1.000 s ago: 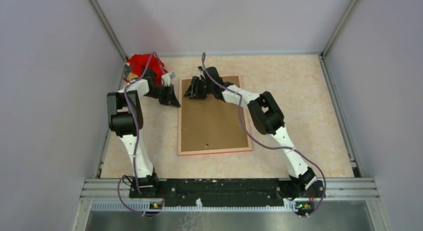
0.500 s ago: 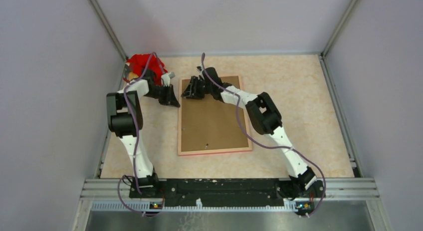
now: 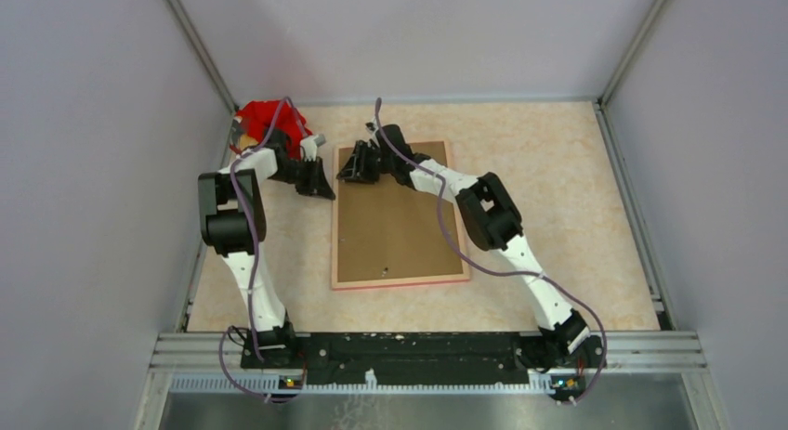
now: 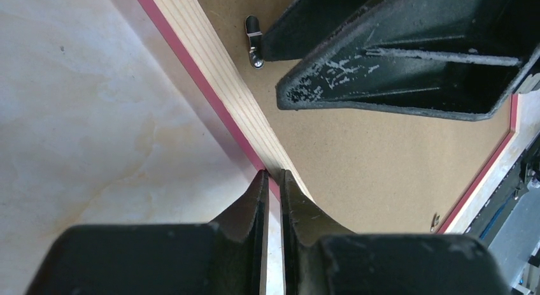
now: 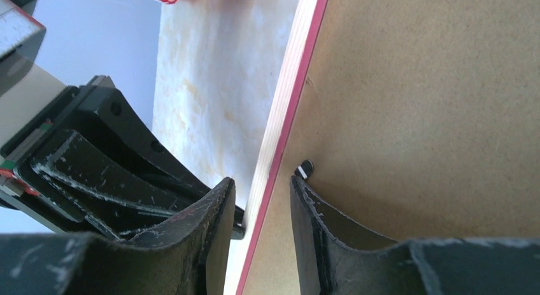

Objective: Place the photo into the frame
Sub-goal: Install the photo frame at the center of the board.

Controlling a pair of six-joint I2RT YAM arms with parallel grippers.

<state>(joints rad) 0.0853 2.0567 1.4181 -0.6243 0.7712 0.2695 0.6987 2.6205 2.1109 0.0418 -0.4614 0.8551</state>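
The bench [image 3: 558,216] is carrying the frame [image 3: 400,282], which is lying back-up around the middle and reaching toward the far edge. A brown backing board [image 3: 395,226] is filling it. A red object [image 3: 269,119] is sitting in the far left corner. The right tool [image 5: 261,181] is hanging slightly spread over the frame's left rail, beside a small metal clip [image 5: 306,169]. The left tool [image 4: 272,175], pressed almost together, is apparently touching that rail's outer edge. Open room is showing toward the bench's right and near edges.

Frame [image 3: 401,282] was pink-edged with a pale striped-wood back, backing board [image 3: 395,226] plain brown, table [image 3: 548,188] a creamy peach marble pattern, and the bundle [image 3: 269,119] in the corner was bright red.
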